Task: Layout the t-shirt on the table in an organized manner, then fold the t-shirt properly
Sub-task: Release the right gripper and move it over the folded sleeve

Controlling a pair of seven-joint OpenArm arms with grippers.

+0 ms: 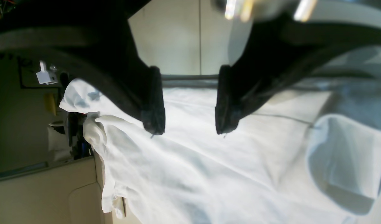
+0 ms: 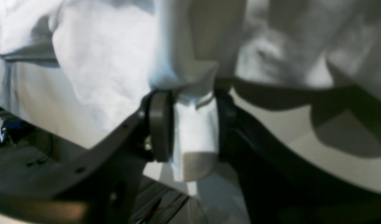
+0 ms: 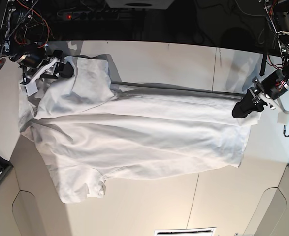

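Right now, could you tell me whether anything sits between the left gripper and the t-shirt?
Nothing visible does. The left gripper hangs open directly over the t-shirt, with only bare cloth in the gap between its pads. The right gripper has a fold of cloth between its jaws.

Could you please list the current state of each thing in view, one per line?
t-shirt: spread across the table, wrinkled, partly folded.
table: partly covered by the shirt.
left gripper: open, above the cloth, holding nothing.
right gripper: cloth fold between its jaws; grip uncertain.
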